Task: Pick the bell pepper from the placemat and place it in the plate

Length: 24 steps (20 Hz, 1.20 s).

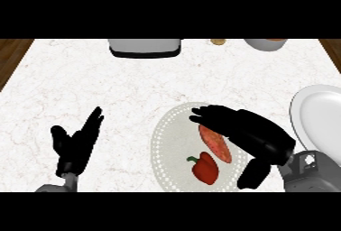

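Observation:
A red bell pepper (205, 168) with a green stem lies on the near part of the round pale placemat (172, 135). Beside it on the mat lies an orange-red elongated vegetable (214, 142), partly under my right hand. My right hand (246, 131) hovers over the mat's right side, fingers stretched toward the far left, thumb hanging down at the right of the pepper; it holds nothing. The white plate (320, 118) sits at the right edge, partly cut off. My left hand (76, 143) rests open at the lower left, fingers up.
A grey appliance (145, 47) stands at the counter's far edge. A small brown item (217, 41) and a grey bowl (266, 43) sit at the far right. Wooden floor shows past both far corners.

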Motion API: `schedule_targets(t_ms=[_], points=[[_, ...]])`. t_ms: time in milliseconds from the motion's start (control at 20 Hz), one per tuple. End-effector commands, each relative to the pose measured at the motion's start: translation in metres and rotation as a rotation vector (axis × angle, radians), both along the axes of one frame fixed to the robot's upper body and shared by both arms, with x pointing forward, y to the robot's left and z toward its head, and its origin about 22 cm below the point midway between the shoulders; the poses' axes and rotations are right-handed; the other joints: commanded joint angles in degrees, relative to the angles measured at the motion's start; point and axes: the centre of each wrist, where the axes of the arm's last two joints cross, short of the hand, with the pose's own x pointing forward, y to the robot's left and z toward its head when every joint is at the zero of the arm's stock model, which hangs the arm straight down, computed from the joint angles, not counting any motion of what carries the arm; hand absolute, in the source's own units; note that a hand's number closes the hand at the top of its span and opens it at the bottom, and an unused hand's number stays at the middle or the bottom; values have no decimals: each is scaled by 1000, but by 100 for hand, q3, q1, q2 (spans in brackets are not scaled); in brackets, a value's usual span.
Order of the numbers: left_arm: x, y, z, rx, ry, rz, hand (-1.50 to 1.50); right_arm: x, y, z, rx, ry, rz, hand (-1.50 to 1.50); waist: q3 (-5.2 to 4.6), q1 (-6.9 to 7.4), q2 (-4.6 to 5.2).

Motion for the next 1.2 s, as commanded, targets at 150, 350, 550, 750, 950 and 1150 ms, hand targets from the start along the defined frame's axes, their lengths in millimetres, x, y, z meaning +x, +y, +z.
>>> schedule_targets(t_ms=[150, 350, 550, 750, 950, 1150], points=[[-5, -18, -10, -11, 44, -9, 0, -8, 16, -30, -71, 88, 4, -150, -34, 20, 38], [-8, -11, -9, -19, 61, 3, 0, -6, 20, -26, -58, 91, -1, -150, -34, 24, 36], [-11, -5, -7, 2, 79, -7, 0, -26, 27, -53, -83, 52, 5, -150, -33, 27, 35], [-24, -1, -20, -3, 49, -3, 0, -33, 30, -62, -150, -5, -33, -150, -33, 32, 35], [-2, -19, -9, 6, 45, 7, 0, -31, 30, -54, -182, -19, -54, -150, -33, 7, 36], [-10, -10, -14, -21, 53, -5, 0, -8, 41, -62, -188, -5, -54, -150, -34, 32, 41]])
